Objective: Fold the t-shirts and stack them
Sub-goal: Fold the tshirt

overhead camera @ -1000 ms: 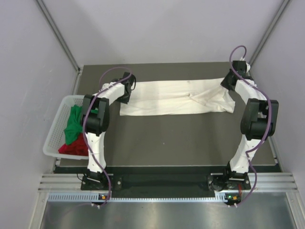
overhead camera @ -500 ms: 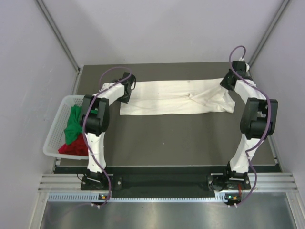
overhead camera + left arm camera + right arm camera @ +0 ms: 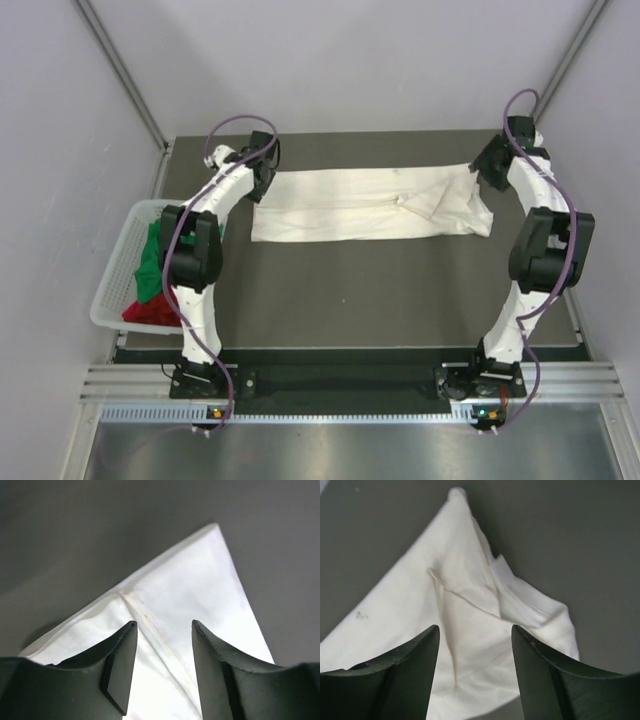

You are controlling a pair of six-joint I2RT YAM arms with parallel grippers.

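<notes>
So in the last second both arms have swung out and back toward the far edge, and the tee's ends have been dropped. The left claw (image 3: 162, 625) has its jaws apart with nothing between them, hanging over the left corner of the cream-white tee (image 3: 370, 205). Same deal with the right claw (image 3: 475, 630): jaws apart, empty, above the bunched sleeve end on the right.

The cream-white tee lies flat on the desk (image 3: 380, 290) as a long strip across the far half, looking folded once lengthwise. The right end is rumpled, with a sleeve flap sticking out.

Progress-wise I'd call it early. One tee is partway folded and still needs folding across into a packet. The green tee (image 3: 152, 262) and the red tee (image 3: 155, 312) are heaped in the white mesh basket (image 3: 110, 290) at the desk's left edge, untouched by the looks of it. No stack anywhere yet.

The desk top is dark grey and matte. Plain pale walls (image 3: 60, 120) close it in on three sides, with metal struts (image 3: 120, 70) running diagonally up the corners.
</notes>
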